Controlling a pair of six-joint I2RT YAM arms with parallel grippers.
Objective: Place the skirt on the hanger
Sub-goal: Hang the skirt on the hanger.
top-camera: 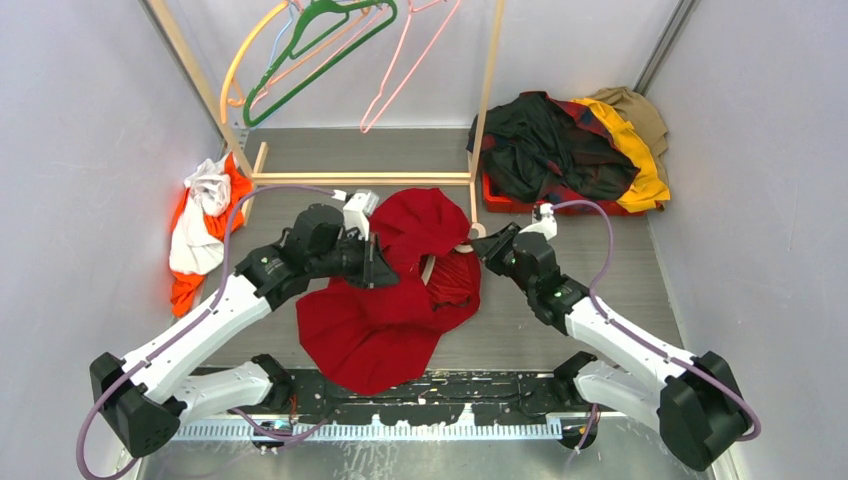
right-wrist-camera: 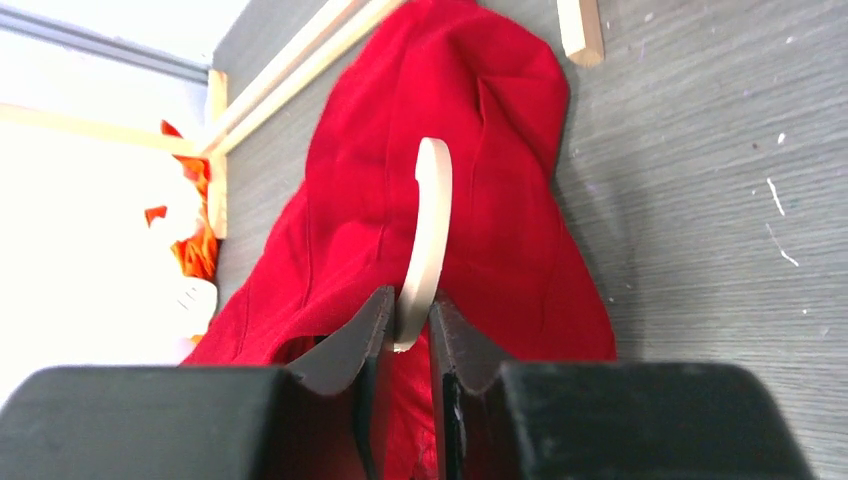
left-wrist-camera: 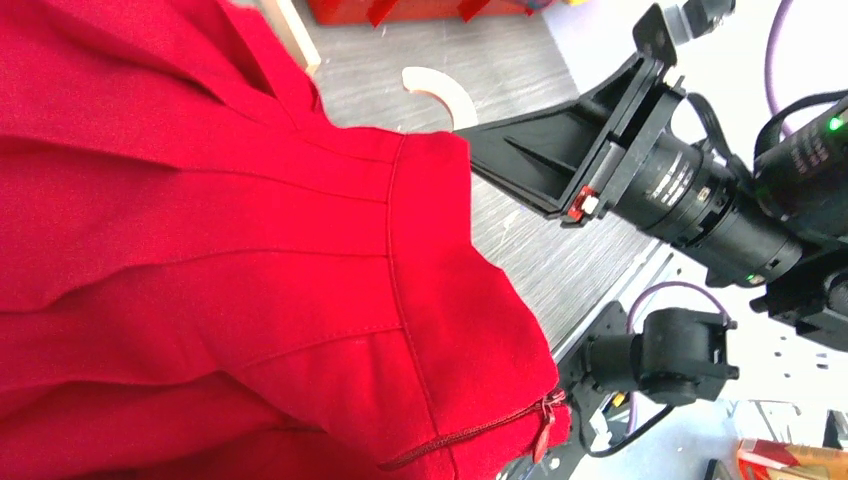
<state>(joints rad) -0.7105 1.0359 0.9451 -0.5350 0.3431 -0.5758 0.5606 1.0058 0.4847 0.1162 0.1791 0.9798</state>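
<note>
So the skirt was spread on the bench just in front of the wooden rack. Its top end was bunched up close to the rack's base rail, and the wide hem flared away from the rack toward the arm mounts.

The hanger was mostly buried in the fabric. Only a strip of its body and the cream hook poked out of the red, the hook on the side by the rack's right post.

The right jaws were squeezed down to a narrow slot on the tip of that hook. Both fingers were pressed against it, one on each side.

The left arm came in from the side of the rack's left post. Its left jaws were closed right down in the skirt's waist area. The cloth filled that wrist camera and hid the tips, so I couldn't see the pinch itself. The waistband seam and the zipper showed up nicely there, though.

Other stuff around the rack:
- A green hanger and a pink hanger hung from its top bar.
- A heap of dark, red and yellow clothes sat just right of it.
- An orange-and-white garment lay slumped by its left foot.
</note>
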